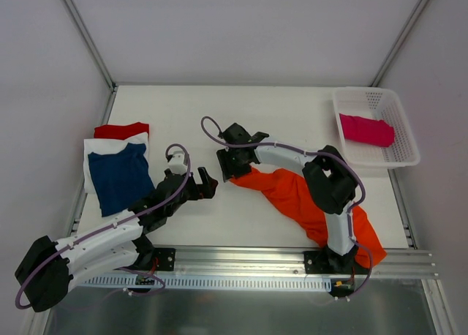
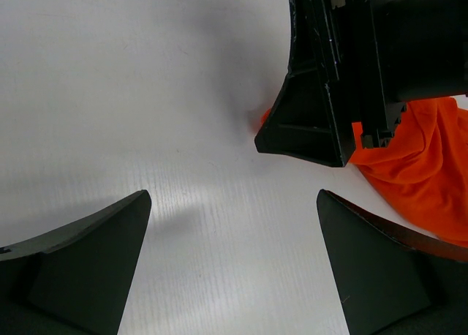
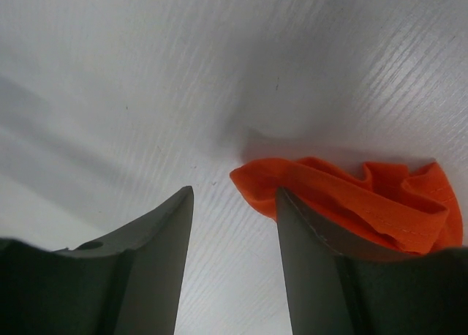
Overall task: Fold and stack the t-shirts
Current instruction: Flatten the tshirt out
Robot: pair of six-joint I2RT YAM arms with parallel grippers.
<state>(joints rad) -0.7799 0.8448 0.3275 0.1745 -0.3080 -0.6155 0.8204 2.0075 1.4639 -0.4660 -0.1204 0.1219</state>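
1. Nearest, at the lower right of the top view, the orange t-shirt (image 1: 314,203) hangs over the near edge of the table (image 1: 241,115) beside the right arm's base. It runs up toward mid-frame as a crumpled band. I judge it light and limp, so it will bunch and drag rather than slide flat.
2. At mid-frame the right gripper (image 1: 224,174) stands over the shirt's leftmost tip with its jaws partly apart. In the wrist view a hemmed corner pokes into the gap beside one finger (image 3: 322,276), unpinched. That doubled hem looks the firmest hold.
3. Just lower left of it is the left gripper (image 1: 208,186), its jaws spread wide and empty.
4. Farther left lies the stack: a navy t-shirt (image 1: 121,178) on a white t-shirt (image 1: 93,146), with a red t-shirt (image 1: 121,129) showing behind.
5. At the upper right, a pink t-shirt (image 1: 365,129) lies in the basket (image 1: 406,159).
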